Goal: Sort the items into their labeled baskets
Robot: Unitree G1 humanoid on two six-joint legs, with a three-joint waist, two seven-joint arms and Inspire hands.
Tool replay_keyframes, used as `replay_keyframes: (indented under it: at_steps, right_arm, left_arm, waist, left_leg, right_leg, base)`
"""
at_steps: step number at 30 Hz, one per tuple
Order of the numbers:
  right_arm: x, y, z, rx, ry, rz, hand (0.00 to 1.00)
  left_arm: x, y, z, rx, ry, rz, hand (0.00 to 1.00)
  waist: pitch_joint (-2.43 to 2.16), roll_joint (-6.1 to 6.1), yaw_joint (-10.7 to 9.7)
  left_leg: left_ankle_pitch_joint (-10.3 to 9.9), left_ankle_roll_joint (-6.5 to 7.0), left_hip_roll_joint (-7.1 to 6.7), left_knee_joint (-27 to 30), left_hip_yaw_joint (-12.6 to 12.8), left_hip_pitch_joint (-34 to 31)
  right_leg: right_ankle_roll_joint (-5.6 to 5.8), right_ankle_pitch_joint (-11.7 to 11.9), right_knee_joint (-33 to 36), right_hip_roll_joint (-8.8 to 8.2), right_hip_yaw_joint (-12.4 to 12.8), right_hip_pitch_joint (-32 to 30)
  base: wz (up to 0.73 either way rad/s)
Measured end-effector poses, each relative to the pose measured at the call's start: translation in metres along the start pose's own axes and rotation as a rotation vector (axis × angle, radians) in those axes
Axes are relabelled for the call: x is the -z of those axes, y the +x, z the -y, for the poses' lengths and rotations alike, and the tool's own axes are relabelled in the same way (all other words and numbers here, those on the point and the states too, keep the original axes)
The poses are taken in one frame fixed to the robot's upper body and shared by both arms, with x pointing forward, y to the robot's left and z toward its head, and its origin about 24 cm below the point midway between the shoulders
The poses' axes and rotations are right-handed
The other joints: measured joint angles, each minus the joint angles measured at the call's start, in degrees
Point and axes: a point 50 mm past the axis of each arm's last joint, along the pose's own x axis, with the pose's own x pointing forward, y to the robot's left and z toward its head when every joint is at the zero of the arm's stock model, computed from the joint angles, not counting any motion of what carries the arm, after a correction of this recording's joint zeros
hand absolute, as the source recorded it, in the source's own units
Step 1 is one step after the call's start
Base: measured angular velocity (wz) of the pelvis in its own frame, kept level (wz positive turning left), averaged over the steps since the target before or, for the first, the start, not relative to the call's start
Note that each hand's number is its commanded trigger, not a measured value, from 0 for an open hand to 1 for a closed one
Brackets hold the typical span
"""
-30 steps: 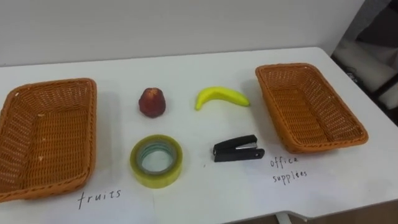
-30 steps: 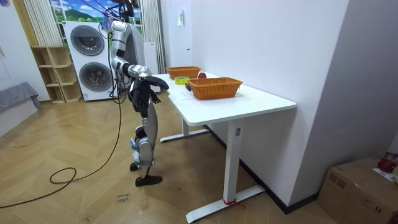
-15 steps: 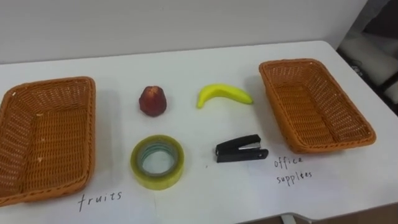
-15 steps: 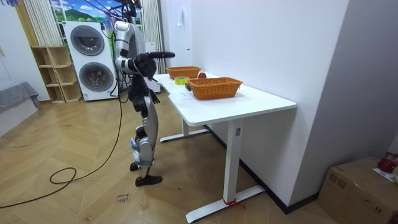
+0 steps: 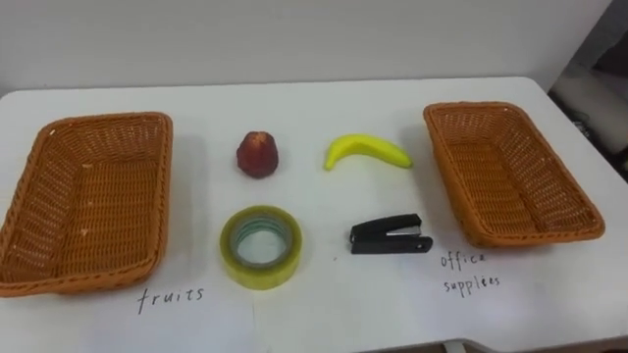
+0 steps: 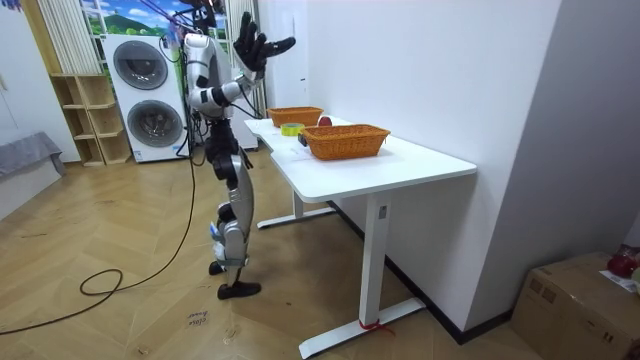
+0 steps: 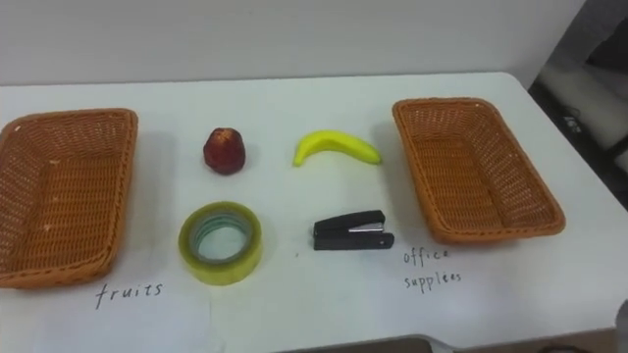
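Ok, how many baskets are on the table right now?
2, both empty: the left basket at the table's left end, the right basket at its right end. None seems hidden.

Eye views: stereo pair on the head, close in, looking steeply down on the white table (image 5: 314, 103), wall along the top edge. Both frame the same tabletop: left wicker basket (image 5: 93, 123), right wicker basket (image 5: 510, 110), banana (image 5: 368, 150), stapler (image 5: 390, 235). In the right eye everything sits further left. Room view: cam well off, side-on to the robot, facing the washing machines (image 6: 150, 95). The table lies below the raised hand (image 6: 248, 40), toward the room view's right. All three views share the tabletop and baskets.
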Motion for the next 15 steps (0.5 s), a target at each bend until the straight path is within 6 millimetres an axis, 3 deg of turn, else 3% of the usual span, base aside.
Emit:
replay_keyframes:
  at_steps: [9, 13, 15]
  right_arm:
    - [-0.005, -0.010, -0.028, -0.266, -0.033, 0.087, 0.00]
    - [0.000, -0.025, -0.045, -0.455, -0.086, 0.075, 0.00]
    - [0.002, -0.031, -0.052, -0.522, -0.105, 0.077, 0.00]
  left_arm:
    - [-0.004, 0.001, 0.000, 0.037, 0.019, 0.017, 0.00]
    - [-0.004, 0.002, -0.001, 0.039, 0.032, 0.019, 0.00]
    - [-0.003, 0.001, 0.001, 0.048, 0.047, 0.013, 0.00]
  waist:
    - [0.40, -0.89, 1.9]
    - [0.04, -1.64, 2.6]
    - [0.06, -1.60, 2.9]
  left_leg:
    - [0.0, -0.01, 0.12, 0.0, 0.1, 0.1]
    - [0.0, -0.01, 0.20, 0.0, -0.2, 0.2]
    - [0.0, -0.01, 0.50, 0.1, -0.3, 0.4]
  right_leg:
    - [0.02, 0.0, -0.7, 0.07, -0.1, 0.8]
    - [-0.01, 0.1, -0.8, 0.04, -0.3, 1.0]
    - [-0.01, 0.1, -0.8, -0.05, -0.5, 1.3]
  base:
    - [0.00]
    - [0.03]
    - [0.06]
